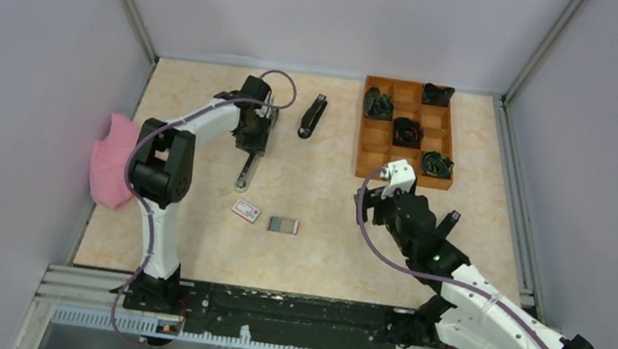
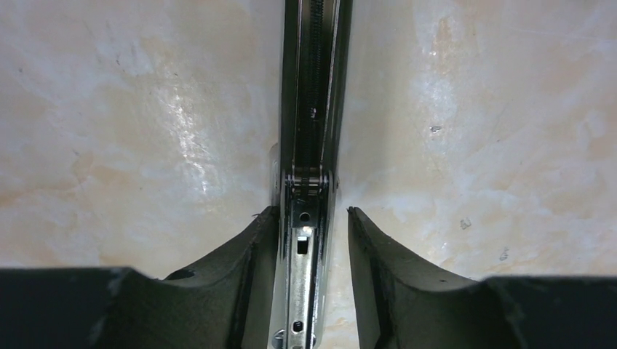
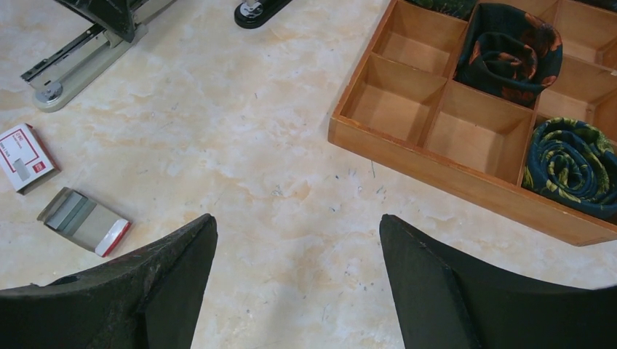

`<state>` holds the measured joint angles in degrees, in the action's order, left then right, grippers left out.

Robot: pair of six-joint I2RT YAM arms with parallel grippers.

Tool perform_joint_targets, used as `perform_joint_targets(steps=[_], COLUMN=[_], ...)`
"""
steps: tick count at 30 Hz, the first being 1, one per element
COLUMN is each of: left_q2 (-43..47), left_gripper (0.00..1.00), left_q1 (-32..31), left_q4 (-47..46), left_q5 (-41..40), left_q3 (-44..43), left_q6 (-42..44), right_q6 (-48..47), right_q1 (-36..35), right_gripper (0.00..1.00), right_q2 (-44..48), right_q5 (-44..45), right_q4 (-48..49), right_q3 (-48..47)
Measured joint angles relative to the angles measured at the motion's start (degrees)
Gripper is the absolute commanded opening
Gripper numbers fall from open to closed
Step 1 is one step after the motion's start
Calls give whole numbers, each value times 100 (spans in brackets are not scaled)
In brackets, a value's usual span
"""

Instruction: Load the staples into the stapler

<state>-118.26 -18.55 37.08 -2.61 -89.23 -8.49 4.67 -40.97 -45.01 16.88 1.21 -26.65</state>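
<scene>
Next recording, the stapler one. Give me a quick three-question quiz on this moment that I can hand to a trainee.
1. True or false: the right gripper is open over bare table, holding nothing.
2. Multiple choice: what lies between the left gripper's fingers?
A) the opened stapler's metal rail
B) the white-and-red box
C) the pink cloth
3. Count: in the top view, how many compartments of the wooden tray hold a rolled fabric?
Key: 1 true; 2 A; 3 four.
</scene>
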Motion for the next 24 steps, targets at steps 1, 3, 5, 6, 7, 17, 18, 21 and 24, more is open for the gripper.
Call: perform_joint_targets(steps=[1,3,5,6,7,17,18,21,24], left_q2=[35,144,297,380,485,1014,986,778,476], left_gripper=[50,59,64,65,65,70,71,72,73], left_q1=[0,0,-4,-7,-9,-444,-511,-719,-852], left_q4=[-39,-160,-254,-302,-380,-1491,-1534,-1829,-2153], left_q5=[28,125,234,295,372,671,662,553,409], left_q3=[48,188,310,356,411,439,391,118,-149], left_q6=[-61,-210,-337,-404,-457,-688,-682,-603,-531], right_q6=[0,0,0,0,0,-2,-2,0,4], right_q1=[0,0,0,0,0,0,0,0,0], right_gripper=[83,83,83,83,83,83,83,83,83], right_q2=[-4,-9,-15,-15,-17,-87,-90,-105,-153], right_q5=[2,2,4,9,13,177,188,223,249], right_q4=[0,2,2,0,2,-17,-22,-37,-44], right_q3=[0,0,0,0,0,0,0,0,0])
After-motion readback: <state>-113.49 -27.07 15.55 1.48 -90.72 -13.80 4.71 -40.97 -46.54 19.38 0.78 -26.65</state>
